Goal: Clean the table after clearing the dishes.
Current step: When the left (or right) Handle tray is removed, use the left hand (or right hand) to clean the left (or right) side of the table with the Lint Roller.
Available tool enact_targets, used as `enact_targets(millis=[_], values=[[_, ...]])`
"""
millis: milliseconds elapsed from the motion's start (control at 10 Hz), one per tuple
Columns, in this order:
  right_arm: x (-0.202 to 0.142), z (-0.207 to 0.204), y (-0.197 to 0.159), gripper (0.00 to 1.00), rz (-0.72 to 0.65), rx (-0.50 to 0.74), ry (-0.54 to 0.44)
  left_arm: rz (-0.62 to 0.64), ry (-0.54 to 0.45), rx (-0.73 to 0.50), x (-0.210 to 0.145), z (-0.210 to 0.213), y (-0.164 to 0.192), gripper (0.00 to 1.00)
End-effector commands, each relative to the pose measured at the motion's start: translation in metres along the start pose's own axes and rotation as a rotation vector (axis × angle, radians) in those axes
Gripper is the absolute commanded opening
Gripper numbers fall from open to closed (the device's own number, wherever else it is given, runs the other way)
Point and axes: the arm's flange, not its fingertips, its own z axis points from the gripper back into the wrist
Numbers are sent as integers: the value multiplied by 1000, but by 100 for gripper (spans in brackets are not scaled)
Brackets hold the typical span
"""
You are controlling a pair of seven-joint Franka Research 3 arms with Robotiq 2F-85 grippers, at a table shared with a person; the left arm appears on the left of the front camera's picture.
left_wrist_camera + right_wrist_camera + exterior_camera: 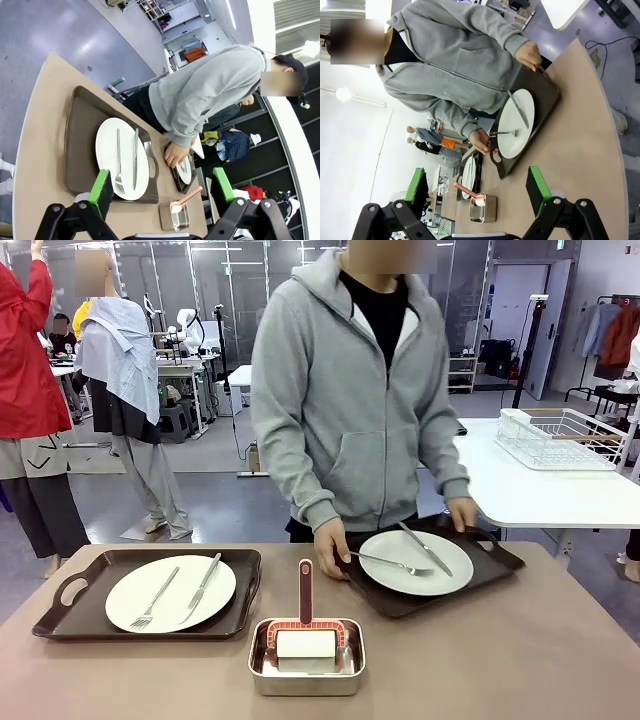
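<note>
Here the left arm's fingers [102, 187] and the right arm's fingers [537, 182] stand wide apart, holding nothing, above the large taupe-brown matte table [520, 660]. On it, at the robot's left, lies a dark brown rectangular handled tray [60, 615] bearing a round white plate [170, 593], silver fork [155, 600] and silver knife [203, 585]. A person's hands [331, 545] grip both ends of the second brown tray [495, 562], likewise laden.

The taupe-brown surface [540, 660] spans the lower part of the frame. At its left lies a dark tray [110, 565], square to the near edge. A second dark tray [497, 562] sits skewed at centre right, by the far edge. A steel pan [305, 682] rests at lower centre, between them and nearer the camera.
</note>
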Motion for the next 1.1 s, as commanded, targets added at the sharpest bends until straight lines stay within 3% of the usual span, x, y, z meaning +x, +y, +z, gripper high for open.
enact_targets(millis=[0, 400, 600, 1000], values=[[1, 1, 3, 100, 2, 9, -6, -3, -5, -14, 3, 3, 0, 100], [0, 0, 0, 100, 0, 0, 0, -3, -5, -14, 3, 3, 0, 100], [6, -43, 57, 100, 248, 21, 163, -3, -5, -14, 3, 3, 0, 100], [-40, -212, 165, 100, 884, -54, 503, -3, -5, -14, 3, 3, 0, 100]])
